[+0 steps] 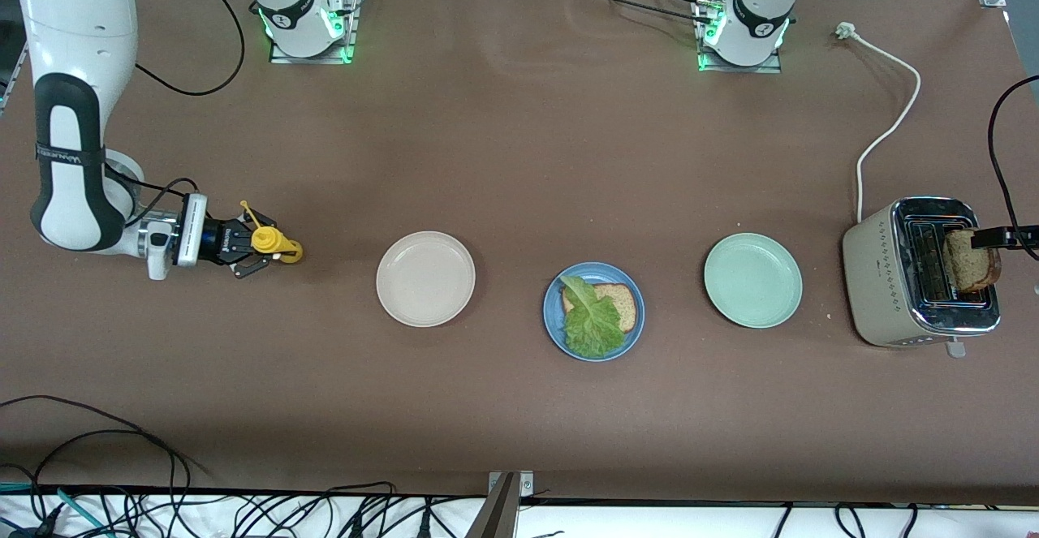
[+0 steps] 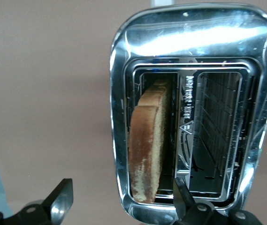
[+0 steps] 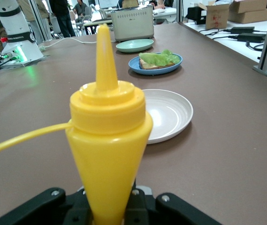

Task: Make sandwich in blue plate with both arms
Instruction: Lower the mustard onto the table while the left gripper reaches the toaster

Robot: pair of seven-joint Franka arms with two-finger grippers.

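The blue plate [image 1: 637, 325] lies mid-table with one brown bread slice [image 1: 622, 303] on it, and a ruffled lettuce leaf [image 1: 591, 323] rests over that slice. A second bread slice [image 2: 147, 145] stands in one slot of the chrome toaster [image 1: 901, 274] at the left arm's end. Over the toaster, my left gripper [image 2: 121, 199] is open. One of its fingers [image 2: 60, 199] hangs outside the toaster's wall and the other is between the slots, so they straddle the slice without touching it. At the right arm's end, my right gripper [image 1: 247, 247] is shut on an upright yellow squeeze bottle [image 3: 107, 140].
A beige plate [image 1: 425, 278] lies between the bottle and the blue plate. A mint-green plate [image 1: 752, 280] lies between the blue plate and the toaster. The toaster's white cord [image 1: 889, 128] runs toward the left arm's base. Cables hang along the table's front edge.
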